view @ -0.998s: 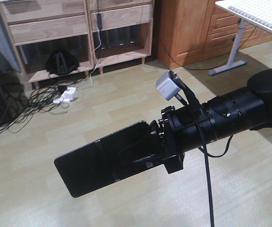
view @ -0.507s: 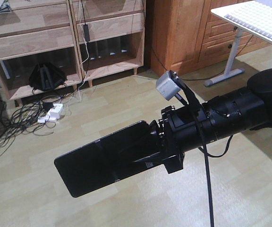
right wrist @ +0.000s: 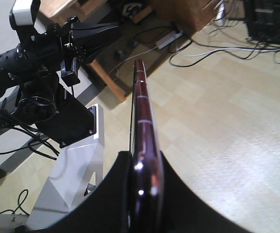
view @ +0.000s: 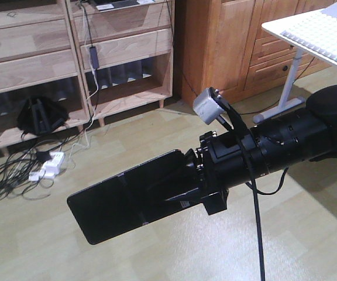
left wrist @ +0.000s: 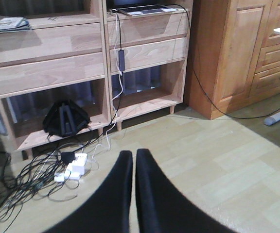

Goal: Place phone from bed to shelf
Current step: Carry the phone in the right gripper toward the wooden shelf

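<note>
Holding: right gripper (view: 160, 196) clamped on one end of the phone (view: 113, 208), well apart from the shelf (view: 127, 50).
Left gripper (left wrist: 133, 162): fingers (left wrist: 119, 187) pressed together, pointed toward the shelf.

no readable text, labels or numbers anywhere
</note>
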Tool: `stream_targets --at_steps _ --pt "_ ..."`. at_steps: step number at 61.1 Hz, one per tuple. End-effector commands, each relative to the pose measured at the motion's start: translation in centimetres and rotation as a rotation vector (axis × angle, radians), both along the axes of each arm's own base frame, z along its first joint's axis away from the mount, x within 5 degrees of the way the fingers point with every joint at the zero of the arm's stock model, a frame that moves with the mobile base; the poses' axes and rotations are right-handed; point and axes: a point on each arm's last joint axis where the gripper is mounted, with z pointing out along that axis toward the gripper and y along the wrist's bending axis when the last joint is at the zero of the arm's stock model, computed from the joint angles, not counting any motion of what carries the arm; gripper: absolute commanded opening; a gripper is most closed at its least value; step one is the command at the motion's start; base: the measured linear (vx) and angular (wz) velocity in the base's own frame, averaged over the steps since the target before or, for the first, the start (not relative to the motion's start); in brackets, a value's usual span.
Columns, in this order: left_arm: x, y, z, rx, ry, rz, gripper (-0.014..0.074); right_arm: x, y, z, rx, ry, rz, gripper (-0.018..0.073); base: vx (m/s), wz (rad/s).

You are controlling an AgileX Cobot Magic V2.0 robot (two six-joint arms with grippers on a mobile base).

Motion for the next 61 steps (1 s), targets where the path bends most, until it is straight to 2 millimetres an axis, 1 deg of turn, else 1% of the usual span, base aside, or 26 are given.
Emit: stream_targets --at_steps 1,61 --pt "0.09 0.04 0.59 -0.01 -0.075 0.005 0.0001 -1.19 0.1 2.72 0.127 -0.001 0.062 -0.0001 0.39 -0.07" --pt "0.09 0.04 0.59 -0.01 -0.075 0.005 0.0001 -1.19 0.1 2.72 0.127 -0.001 0.061 -0.0001 0.41 -0.07"
